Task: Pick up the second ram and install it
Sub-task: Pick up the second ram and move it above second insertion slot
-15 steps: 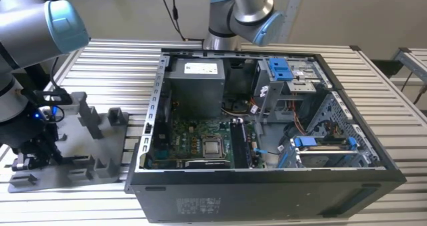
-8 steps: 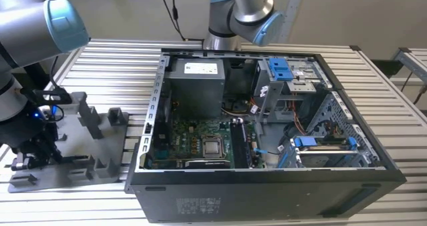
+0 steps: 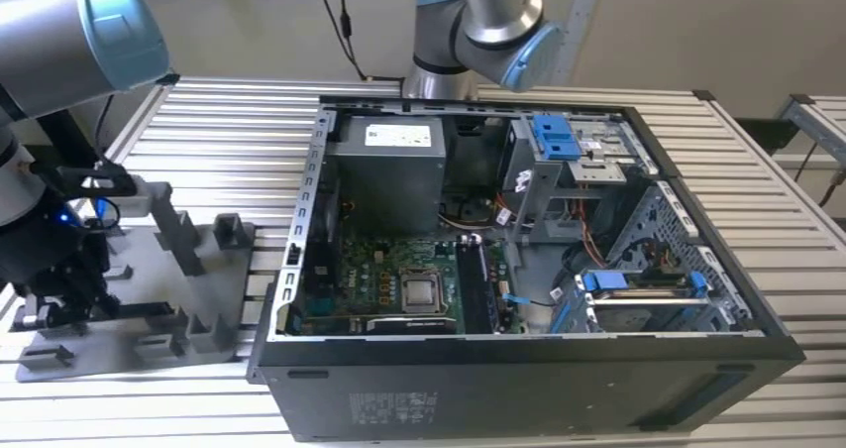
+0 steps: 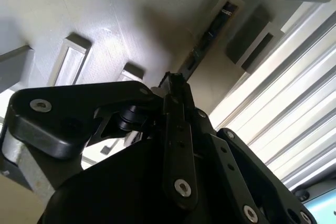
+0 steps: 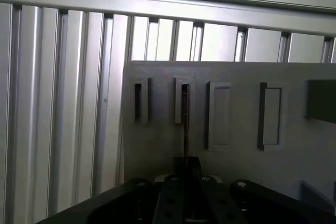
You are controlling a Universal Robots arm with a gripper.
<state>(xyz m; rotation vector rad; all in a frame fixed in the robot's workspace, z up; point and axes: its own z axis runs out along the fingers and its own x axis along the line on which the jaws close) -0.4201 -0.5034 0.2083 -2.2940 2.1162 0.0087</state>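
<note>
On the grey plate (image 3: 212,304) at the exterior view's left, the memory stick (image 5: 185,124) is kept standing on its long edge in a narrow slot (image 5: 178,100), so that its two flat faces are left free for gripping. In the first wrist view the pincer (image 5: 186,167) is seen clamped on these faces, in line with the slot. The stick is not yet lifted out. The open computer case (image 3: 529,398) is placed well apart on the same slatted desk (image 3: 238,121).
</note>
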